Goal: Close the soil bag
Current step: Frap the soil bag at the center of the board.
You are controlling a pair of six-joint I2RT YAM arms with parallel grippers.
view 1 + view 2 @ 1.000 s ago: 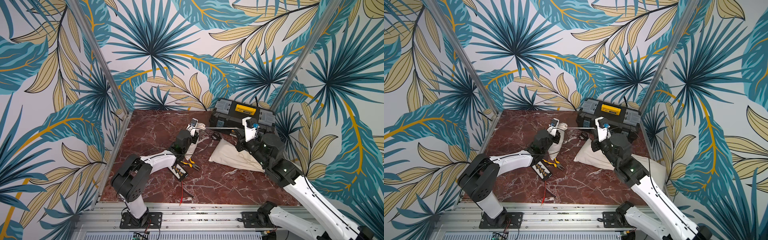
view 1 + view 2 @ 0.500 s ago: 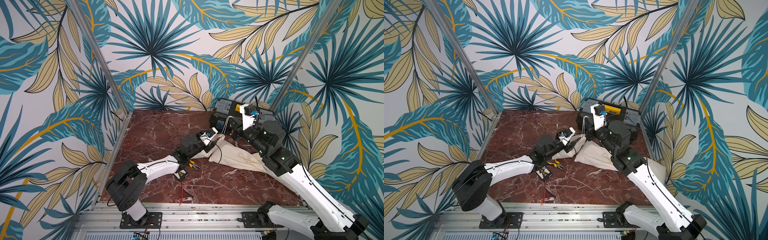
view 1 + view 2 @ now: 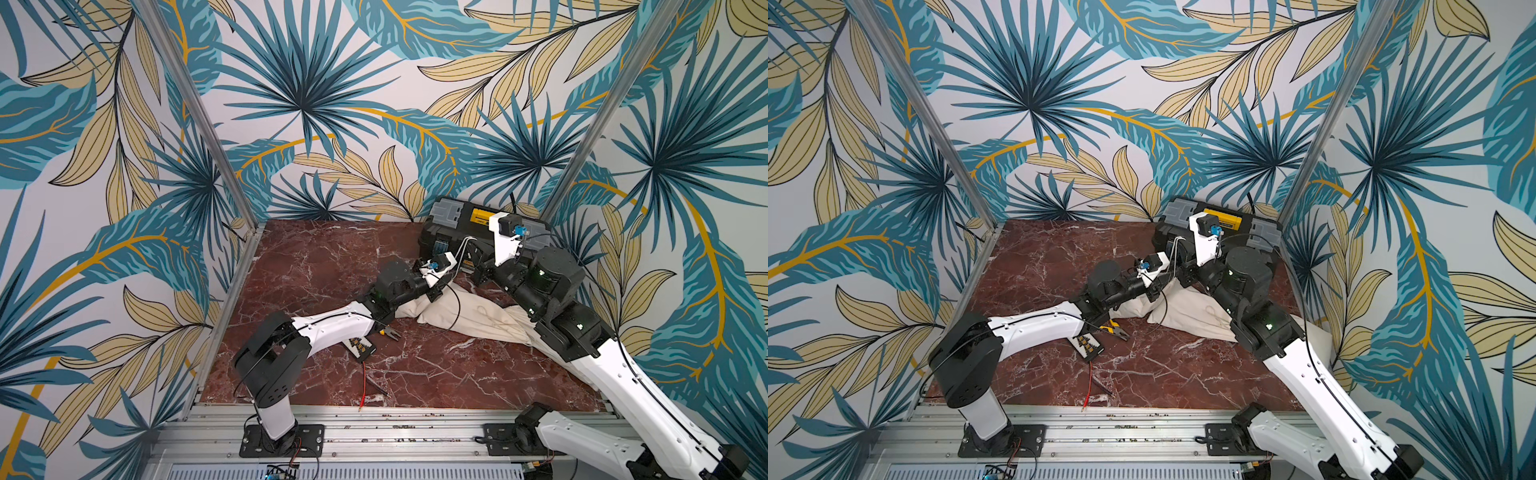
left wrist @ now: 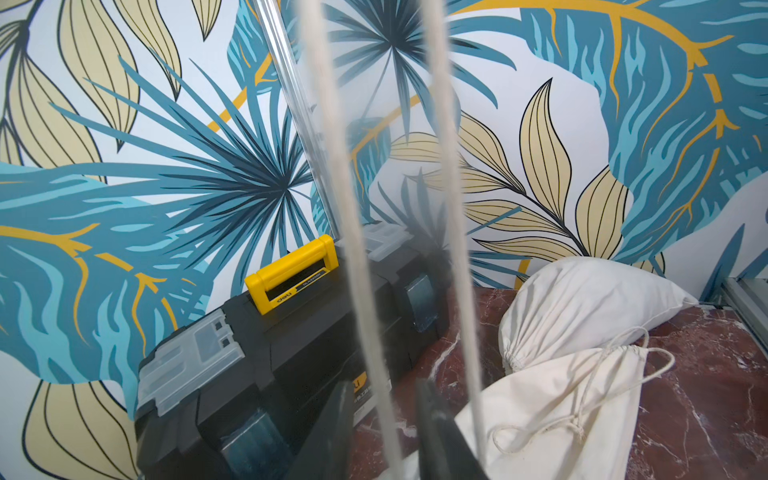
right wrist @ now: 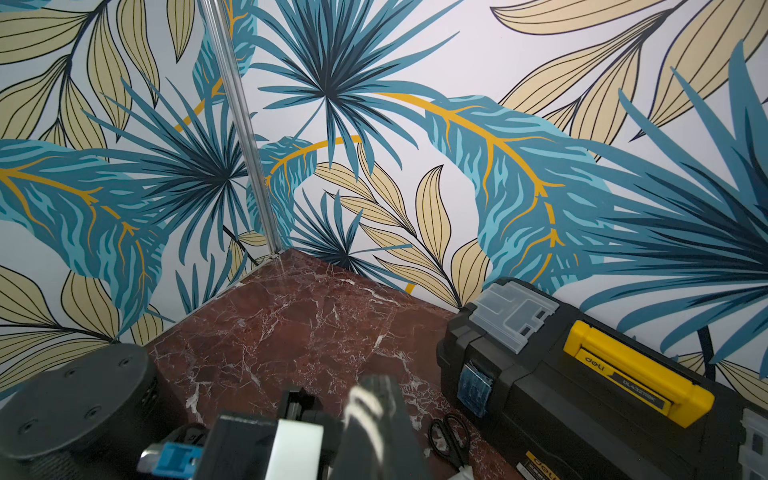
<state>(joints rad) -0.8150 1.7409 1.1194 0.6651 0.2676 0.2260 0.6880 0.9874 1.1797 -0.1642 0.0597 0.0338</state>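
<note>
The soil bag [image 3: 478, 320], a white cloth drawstring sack, lies flat on the red marble floor, also in the left wrist view [image 4: 561, 399]. Its gathered end is by my left gripper's fingers. My right gripper [image 5: 372, 399] is shut on the white drawstring [image 3: 466, 245], which loops up in front of the toolbox in both top views. Two strands of that drawstring [image 4: 353, 249] run blurred past the left wrist camera. One strand crosses the gap of my left gripper [image 4: 386, 419], whose jaws stand a little apart, unclamped. In a top view the left gripper [image 3: 451, 277] sits close beside the right gripper [image 3: 478, 265].
A black toolbox [image 3: 469, 220] with a yellow handle stands at the back wall. A second, full, tied bag [image 4: 582, 299] lies by the right wall. Scissors [image 5: 449, 432] lie beside the toolbox. Pliers [image 3: 388, 332], a small black tray [image 3: 361, 347] and a red wire [image 3: 365, 386] lie near the left arm.
The left gripper has moved right, close to the right gripper, its jaws opening then narrowing. The taut drawstring has gone slack into a loop. The right gripper has pulled back toward the toolbox.
</note>
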